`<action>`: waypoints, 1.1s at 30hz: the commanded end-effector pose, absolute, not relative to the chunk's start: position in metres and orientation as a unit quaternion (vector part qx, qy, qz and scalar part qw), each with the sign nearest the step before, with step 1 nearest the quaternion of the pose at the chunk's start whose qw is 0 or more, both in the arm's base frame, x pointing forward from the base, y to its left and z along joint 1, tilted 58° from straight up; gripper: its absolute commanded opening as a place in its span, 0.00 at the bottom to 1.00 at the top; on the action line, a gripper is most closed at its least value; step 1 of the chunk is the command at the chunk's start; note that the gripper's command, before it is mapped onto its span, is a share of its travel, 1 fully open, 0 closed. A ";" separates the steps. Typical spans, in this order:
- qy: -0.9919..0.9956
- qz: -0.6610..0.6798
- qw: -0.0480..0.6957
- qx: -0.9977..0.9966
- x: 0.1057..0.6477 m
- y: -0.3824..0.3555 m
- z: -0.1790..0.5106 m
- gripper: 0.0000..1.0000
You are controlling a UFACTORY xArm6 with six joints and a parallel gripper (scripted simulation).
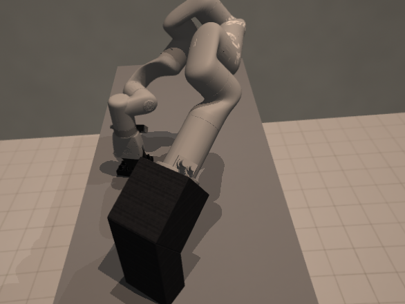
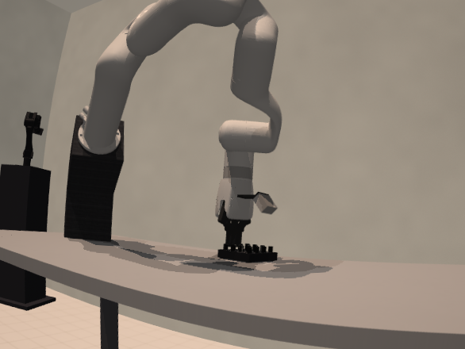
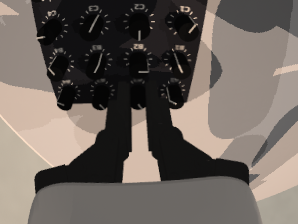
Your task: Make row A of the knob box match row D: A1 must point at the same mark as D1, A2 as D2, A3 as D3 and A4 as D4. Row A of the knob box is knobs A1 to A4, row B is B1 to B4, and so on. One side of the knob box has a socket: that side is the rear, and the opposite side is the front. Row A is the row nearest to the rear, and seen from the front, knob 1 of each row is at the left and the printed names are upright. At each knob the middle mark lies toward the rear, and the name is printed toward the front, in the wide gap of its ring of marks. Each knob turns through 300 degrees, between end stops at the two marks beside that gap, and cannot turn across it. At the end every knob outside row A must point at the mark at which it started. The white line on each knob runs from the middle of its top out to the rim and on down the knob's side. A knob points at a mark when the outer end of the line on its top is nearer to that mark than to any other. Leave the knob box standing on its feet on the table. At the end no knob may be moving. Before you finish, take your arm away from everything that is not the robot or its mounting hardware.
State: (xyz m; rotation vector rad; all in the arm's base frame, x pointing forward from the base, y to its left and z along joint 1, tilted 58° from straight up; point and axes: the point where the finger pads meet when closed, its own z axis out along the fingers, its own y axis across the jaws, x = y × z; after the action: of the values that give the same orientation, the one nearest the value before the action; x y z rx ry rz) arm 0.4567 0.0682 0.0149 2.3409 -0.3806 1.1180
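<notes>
The black knob box (image 1: 124, 170) (image 2: 248, 257) (image 3: 118, 38) stands on the table. In the wrist view row A is nearest to me, and the printed names are upside down. My gripper (image 2: 233, 244) (image 3: 137, 96) points down over the rear row, one finger on each side of knob A2 (image 3: 138, 101), and looks shut on it. Knob A1 (image 3: 174, 98) is just right of the right finger, knob A3 (image 3: 100, 100) just left of the left finger, and knob A4 (image 3: 65, 100) farther left. The fingers hide much of A2's marks. Row D is almost wholly out of the wrist view.
Knobs B2 (image 3: 139, 66), B1 (image 3: 178, 65) and B3 (image 3: 96, 65) stand just beyond row A, close to the fingertips. Row C lies beyond them. The arm's dark pedestal (image 1: 148, 204) (image 2: 93, 194) stands on the table (image 1: 256, 221) (image 2: 357, 293), away from the box.
</notes>
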 end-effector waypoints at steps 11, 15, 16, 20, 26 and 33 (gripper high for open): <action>-0.140 0.412 0.256 0.863 0.457 0.069 0.015 0.08; -0.140 0.412 0.256 0.863 0.457 0.069 0.015 0.08; -0.140 0.412 0.256 0.863 0.457 0.069 0.015 0.08; -0.140 0.412 0.256 0.863 0.457 0.069 0.015 0.08; -0.141 0.413 0.256 0.863 0.457 0.069 0.015 0.08; -0.149 0.415 0.252 0.862 0.457 0.069 0.015 0.08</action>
State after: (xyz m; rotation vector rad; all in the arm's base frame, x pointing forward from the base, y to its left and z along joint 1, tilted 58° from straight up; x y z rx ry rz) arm 0.4567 0.0682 0.0149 2.3414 -0.3915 1.1221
